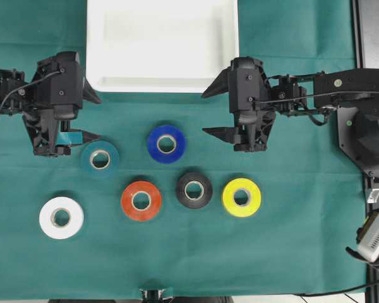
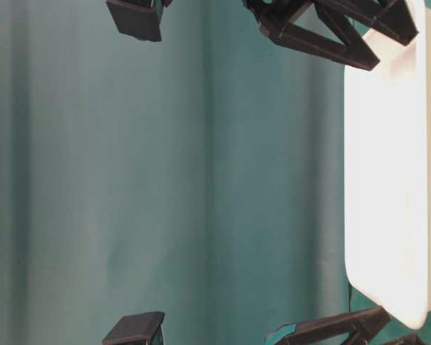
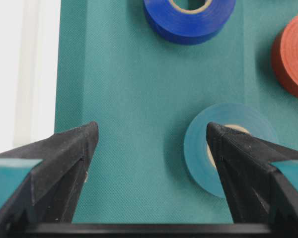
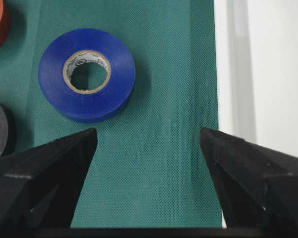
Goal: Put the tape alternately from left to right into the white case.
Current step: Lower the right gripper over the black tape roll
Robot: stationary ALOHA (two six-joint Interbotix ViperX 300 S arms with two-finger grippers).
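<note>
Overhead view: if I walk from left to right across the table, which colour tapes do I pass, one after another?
white tape → teal tape → red-orange tape → blue tape → black tape → yellow tape

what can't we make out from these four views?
- White case: far edge cut off by the top of the overhead view.
- Teal roll: partly hidden by the left gripper's finger in the left wrist view.
- Table-level view: no rolls visible; gripper bodies cut off at the frame edges.
</note>
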